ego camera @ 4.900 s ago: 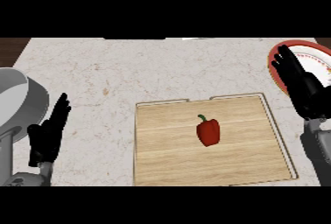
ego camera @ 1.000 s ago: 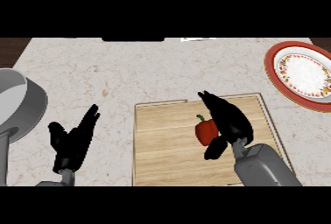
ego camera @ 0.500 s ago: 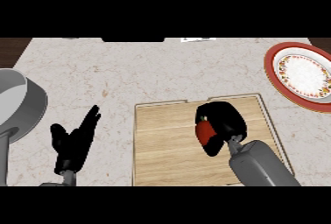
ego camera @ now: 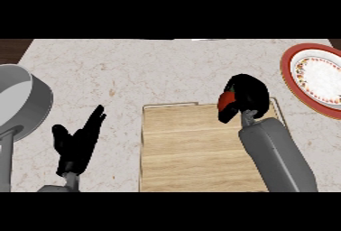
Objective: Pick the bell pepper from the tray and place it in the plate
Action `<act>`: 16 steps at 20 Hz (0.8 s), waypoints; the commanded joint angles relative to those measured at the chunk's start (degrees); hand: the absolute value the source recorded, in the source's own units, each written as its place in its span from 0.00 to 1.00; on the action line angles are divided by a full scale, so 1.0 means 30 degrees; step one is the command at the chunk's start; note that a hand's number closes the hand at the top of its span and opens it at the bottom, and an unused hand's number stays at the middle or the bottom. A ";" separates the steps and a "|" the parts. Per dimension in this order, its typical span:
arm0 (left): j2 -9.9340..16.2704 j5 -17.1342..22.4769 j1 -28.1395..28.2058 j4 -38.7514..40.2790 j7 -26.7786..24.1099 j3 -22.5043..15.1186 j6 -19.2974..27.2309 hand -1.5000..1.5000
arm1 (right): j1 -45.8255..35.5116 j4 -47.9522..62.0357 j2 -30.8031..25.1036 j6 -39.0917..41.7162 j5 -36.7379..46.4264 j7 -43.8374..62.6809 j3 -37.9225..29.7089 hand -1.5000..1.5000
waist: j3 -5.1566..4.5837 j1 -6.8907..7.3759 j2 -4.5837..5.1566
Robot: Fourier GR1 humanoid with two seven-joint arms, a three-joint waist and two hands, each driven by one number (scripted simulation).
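Observation:
My right hand (ego camera: 248, 95) is curled round the red bell pepper (ego camera: 228, 100), of which only a small red patch shows between thumb and fingers. It hangs over the far right corner of the wooden tray (ego camera: 193, 153). The white plate with a red rim (ego camera: 318, 79) lies at the right edge of the counter, a short way to the right of that hand. My left hand (ego camera: 78, 143) rests open with fingers up, left of the tray.
A grey pot (ego camera: 20, 101) with a handle stands at the left edge. The speckled counter (ego camera: 146, 72) stretches behind the tray.
My right hand has shut on the pepper and carried it off the tray's middle, up and to the right toward the plate. The left hand has hardly moved.

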 commanded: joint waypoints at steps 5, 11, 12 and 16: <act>-0.0464 -0.0283 -0.0111 0.0532 0.0083 -0.0960 -0.0425 0.50 | -0.5261 0.3287 -0.0744 -0.6706 0.5949 0.6296 -0.2735 1.00 | -0.0160 0.1220 0.0428; -0.0544 -0.0214 -0.0884 0.0531 0.0566 -0.0813 -0.0359 0.50 | -0.7348 0.5798 -0.0738 -1.0725 0.9672 0.8710 -0.4171 1.00 | -0.0102 0.1277 0.0466; -0.0372 -0.0274 -0.0566 0.0596 0.0466 -0.0894 -0.0560 0.50 | -0.7354 0.5773 -0.0857 -1.1376 1.0004 0.9168 -0.4798 1.00 | -0.0094 0.1114 0.0398; -0.0479 -0.0160 -0.0567 0.0362 0.0660 -0.0688 -0.0344 0.50 | -0.7342 0.6566 -0.0486 -1.3803 1.1667 0.9870 -0.6238 1.00 | -0.0067 0.0825 0.0270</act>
